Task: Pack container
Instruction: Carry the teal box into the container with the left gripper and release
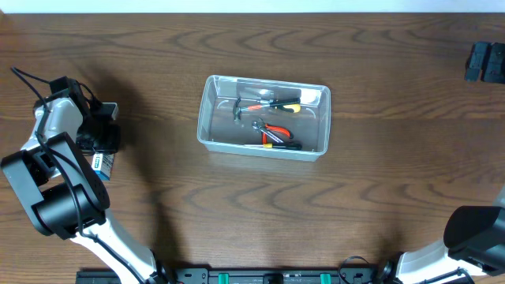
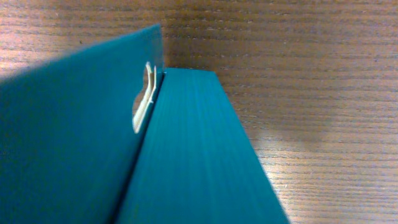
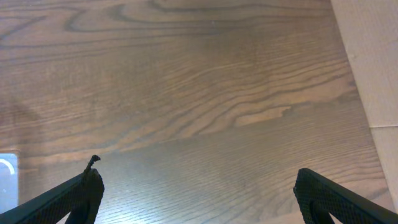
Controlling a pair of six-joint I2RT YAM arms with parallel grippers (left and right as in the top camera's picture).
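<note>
Open-topped container [image 1: 263, 117], tools [image 1: 272, 134] across its floor, bare table [image 1: 379, 205] on every side, blue box [image 2: 199, 162] crowding left wrist view

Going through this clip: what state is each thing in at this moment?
container: upright, no lid, tools inside.
red-handled pliers: lying in the container.
blue box: outside the container, far left.
left gripper: at the blue box; jaws hidden.
right gripper: open, empty, over the table.

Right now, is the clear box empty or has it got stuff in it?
Not empty: the container holds several hand tools, some with orange handles, lying on its bottom.
</note>
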